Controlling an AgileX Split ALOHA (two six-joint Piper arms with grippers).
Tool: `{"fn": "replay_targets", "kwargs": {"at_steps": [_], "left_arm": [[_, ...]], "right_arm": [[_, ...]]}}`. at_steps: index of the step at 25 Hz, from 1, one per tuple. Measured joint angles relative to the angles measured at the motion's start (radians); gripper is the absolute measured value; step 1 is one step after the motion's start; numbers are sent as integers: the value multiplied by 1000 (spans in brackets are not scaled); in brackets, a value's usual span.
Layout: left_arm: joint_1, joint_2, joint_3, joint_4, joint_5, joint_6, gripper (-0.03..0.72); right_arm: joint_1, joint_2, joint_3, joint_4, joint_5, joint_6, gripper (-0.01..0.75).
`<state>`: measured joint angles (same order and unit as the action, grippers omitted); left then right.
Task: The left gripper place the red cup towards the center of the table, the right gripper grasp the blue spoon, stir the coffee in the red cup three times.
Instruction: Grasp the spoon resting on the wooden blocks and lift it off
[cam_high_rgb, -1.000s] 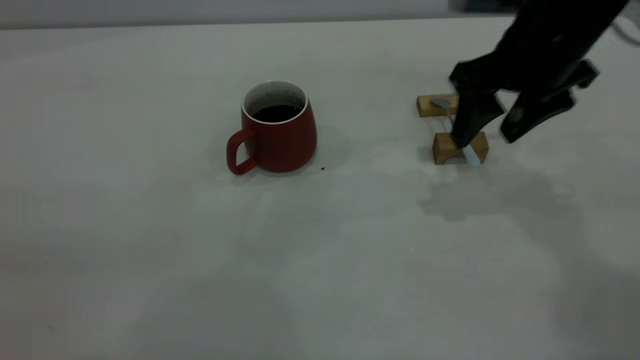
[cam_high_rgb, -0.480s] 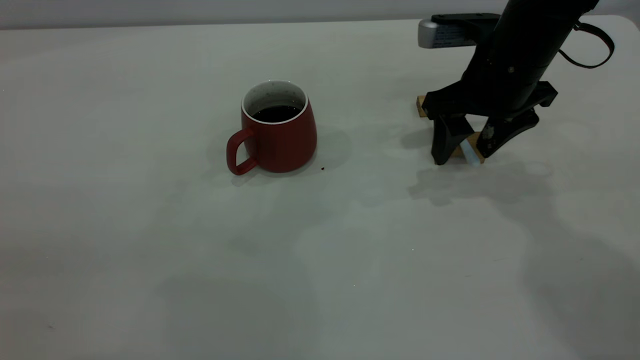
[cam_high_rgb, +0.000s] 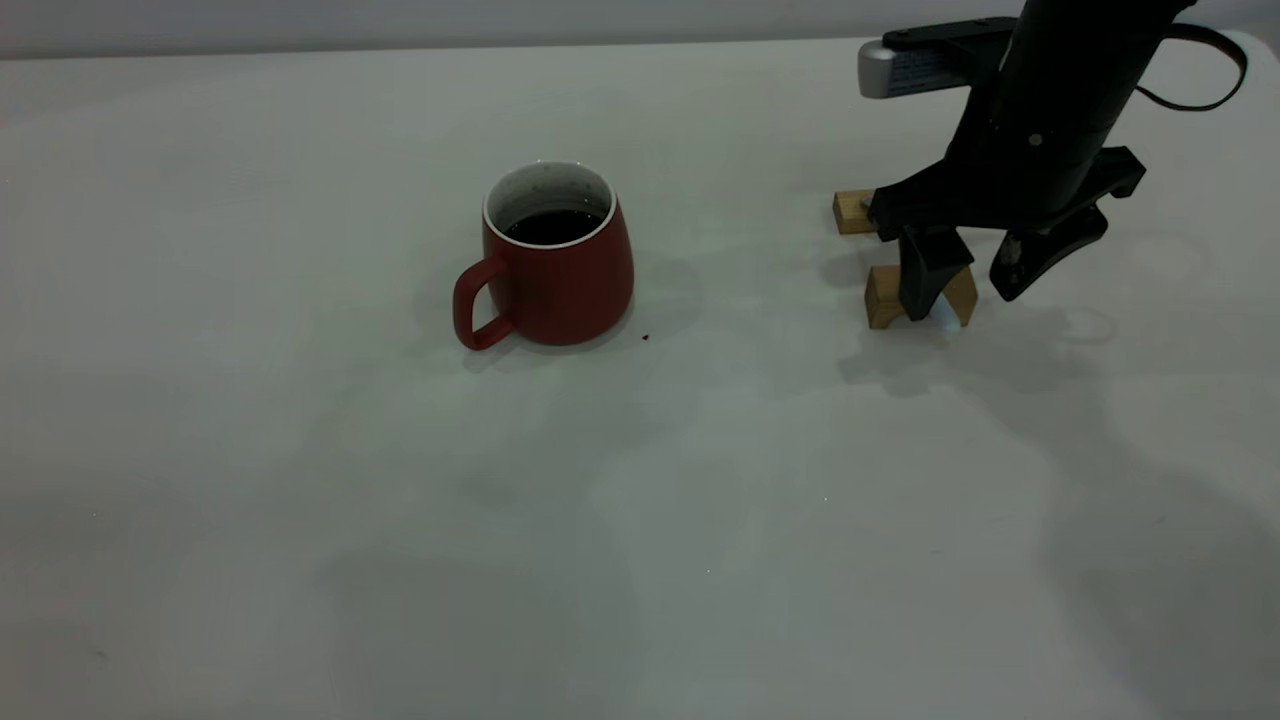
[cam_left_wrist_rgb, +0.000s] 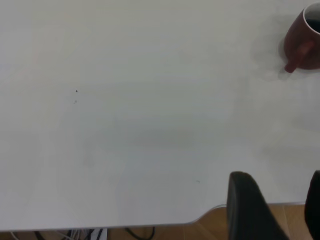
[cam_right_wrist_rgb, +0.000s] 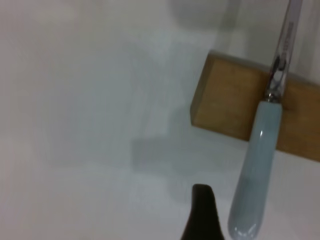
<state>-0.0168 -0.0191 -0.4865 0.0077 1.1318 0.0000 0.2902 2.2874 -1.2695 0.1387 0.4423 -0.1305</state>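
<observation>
The red cup (cam_high_rgb: 555, 270) stands mid-table with dark coffee (cam_high_rgb: 553, 226) inside and its handle toward the near left; in the left wrist view the cup (cam_left_wrist_rgb: 305, 42) is far off. The blue spoon (cam_right_wrist_rgb: 257, 170) lies across two wooden blocks, its pale handle end jutting past the nearer block. My right gripper (cam_high_rgb: 975, 290) hangs open over that handle, one finger (cam_right_wrist_rgb: 202, 215) close beside it without touching. In the exterior view the spoon is mostly hidden behind that gripper. My left gripper (cam_left_wrist_rgb: 280, 210) is open and holds nothing, hovering at the table's rounded corner (cam_left_wrist_rgb: 200, 220).
Two tan wooden blocks (cam_high_rgb: 855, 212) (cam_high_rgb: 885, 295) carry the spoon at the table's right side. A small dark speck (cam_high_rgb: 645, 337) lies next to the cup. Wide off-white tabletop (cam_high_rgb: 300, 500) stretches between the cup and the near edge.
The right gripper swung upright and came down over the spoon handle, then shifted slightly right and up. Its jaws stay open. Cup and spoon have not moved.
</observation>
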Motion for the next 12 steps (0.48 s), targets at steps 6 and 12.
{"fn": "replay_targets", "kwargs": {"at_steps": [6, 12], "left_arm": [[0, 0, 0, 0, 0, 0, 355], [0, 0, 0, 0, 0, 0, 355]], "right_arm": [[0, 32, -1, 6, -15, 6, 633], [0, 35, -1, -26, -49, 7, 420]]}}
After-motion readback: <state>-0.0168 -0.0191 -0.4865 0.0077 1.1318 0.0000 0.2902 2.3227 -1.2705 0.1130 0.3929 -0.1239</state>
